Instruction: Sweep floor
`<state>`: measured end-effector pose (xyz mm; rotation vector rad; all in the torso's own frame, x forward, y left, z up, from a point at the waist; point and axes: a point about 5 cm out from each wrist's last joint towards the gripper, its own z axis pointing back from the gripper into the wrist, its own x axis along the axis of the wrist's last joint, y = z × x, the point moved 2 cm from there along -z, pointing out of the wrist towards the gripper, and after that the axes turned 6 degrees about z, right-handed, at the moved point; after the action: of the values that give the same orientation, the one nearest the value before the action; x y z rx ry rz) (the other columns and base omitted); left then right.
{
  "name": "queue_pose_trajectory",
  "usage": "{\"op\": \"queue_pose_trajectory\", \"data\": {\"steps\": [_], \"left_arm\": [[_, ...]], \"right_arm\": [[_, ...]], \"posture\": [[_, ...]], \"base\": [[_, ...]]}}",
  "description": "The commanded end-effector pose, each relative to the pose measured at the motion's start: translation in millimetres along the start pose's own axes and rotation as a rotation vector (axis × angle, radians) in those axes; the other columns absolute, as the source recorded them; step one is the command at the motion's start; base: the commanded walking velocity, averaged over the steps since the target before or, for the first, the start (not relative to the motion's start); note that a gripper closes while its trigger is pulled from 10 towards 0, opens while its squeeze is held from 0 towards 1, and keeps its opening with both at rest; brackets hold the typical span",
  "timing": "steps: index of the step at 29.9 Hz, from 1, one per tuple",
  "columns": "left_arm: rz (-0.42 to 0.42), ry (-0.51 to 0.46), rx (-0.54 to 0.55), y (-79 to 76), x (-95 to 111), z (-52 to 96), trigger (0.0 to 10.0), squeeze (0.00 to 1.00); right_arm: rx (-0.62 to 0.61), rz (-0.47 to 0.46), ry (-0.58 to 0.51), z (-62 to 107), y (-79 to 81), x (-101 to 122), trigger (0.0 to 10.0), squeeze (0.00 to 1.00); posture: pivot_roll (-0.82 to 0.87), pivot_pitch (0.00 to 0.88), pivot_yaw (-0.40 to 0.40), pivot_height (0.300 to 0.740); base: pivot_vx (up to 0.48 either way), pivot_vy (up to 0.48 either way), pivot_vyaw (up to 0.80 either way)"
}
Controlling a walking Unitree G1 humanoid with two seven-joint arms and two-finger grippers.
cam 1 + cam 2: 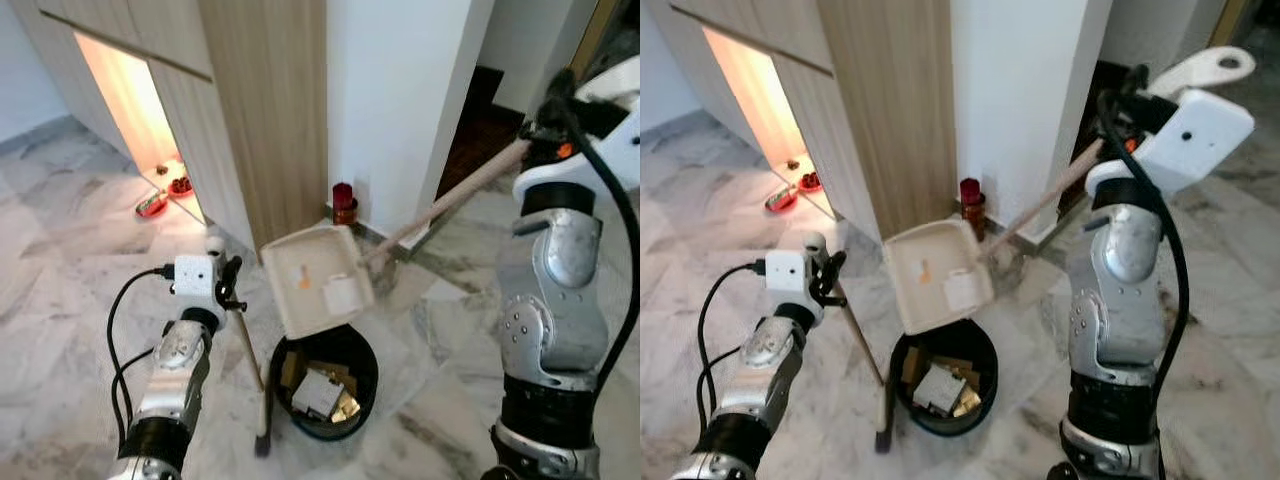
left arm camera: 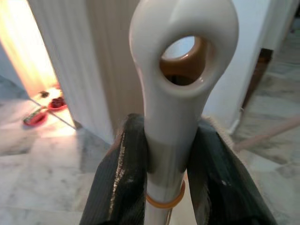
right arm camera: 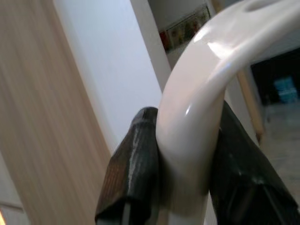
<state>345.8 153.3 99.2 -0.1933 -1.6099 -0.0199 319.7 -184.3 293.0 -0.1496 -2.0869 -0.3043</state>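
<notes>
- Left eye view: the left gripper (image 1: 228, 285) sits low on the robot's left, its fingers pinched around the top of a broom (image 1: 250, 368) whose thin stick slants down from the gripper to a dark foot on the marble floor (image 1: 70, 300). Just beside that stick, toward the robot's right, stands a black bin (image 1: 355, 395) with cardboard and wrappers inside. Above the bin, tilted, hangs a beige dustpan (image 1: 315, 275) with a white scrap and an orange speck on its face. Its long wooden handle runs up and across to the right gripper (image 1: 545, 125), which is raised high at the robot's right; from here I cannot tell how its fingers stand.
- Right eye view: the same scene. Beyond the dustpan, at the foot of a white wall (image 1: 1025, 100), stands a small red jar (image 1: 971, 205). A wooden cabinet (image 1: 890, 110) rises next to the wall. Further off from the left gripper, by a lit opening, lie red dishes (image 1: 782, 198) on the floor.
- Left wrist view: the two black fingers (image 2: 117, 183) press on either side of the broom's cream handle end, just under its hanging loop, with an orange ring on the shaft below the grip.
- Right wrist view: the right gripper's fingers (image 3: 133, 173) are clamped on the glossy white curved end of the dustpan handle, the white wall and wood panel behind.
</notes>
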Motion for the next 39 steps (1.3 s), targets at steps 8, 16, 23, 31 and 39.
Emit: {"op": "queue_pose_trajectory", "data": {"steps": [8, 16, 23, 31, 39], "left_arm": [[-0.024, -0.036, 0.001, 5.1, 10, -1.3, 10.0, 0.0], [-0.022, -0.036, -0.003, 4.7, 10, -1.3, 10.0, 0.0], [-0.022, -0.034, -0.007, 4.2, 9, -1.2, 10.0, 0.0], [-0.022, -0.034, -0.009, 4.4, 10, -1.4, 10.0, 0.0], [-0.02, -0.034, -0.012, 3.9, 10, -1.4, 10.0, 0.0]], "right_arm": [[0.182, -0.041, -0.121, 5.2, 31.6, 25, 10.0, 0.0], [0.283, -0.016, -0.178, 14.9, 46.6, 33, 10.0, 0.0], [0.326, 0.0, -0.185, 19.7, 52.4, 32, 10.0, 0.0], [0.459, 0.091, -0.248, 33.4, 68.5, 35, 10.0, 0.0], [0.508, 0.143, -0.276, 39.2, 74.8, 34, 10.0, 0.0]], "posture": [[-0.06, 0.0, 0.036, 0.74], [-0.06, 0.0, 0.038, 0.74], [-0.07, 0.0, 0.041, 0.74], [-0.07, 0.0, 0.043, 0.74], [-0.07, 0.0, 0.044, 0.74]], "base": [[0.0, 0.0, 0.0], [0.0, 0.0, 0.0], [0.0, 0.0, 0.0], [0.0, 0.0, 0.0], [0.0, 0.0, 0.0]]}}
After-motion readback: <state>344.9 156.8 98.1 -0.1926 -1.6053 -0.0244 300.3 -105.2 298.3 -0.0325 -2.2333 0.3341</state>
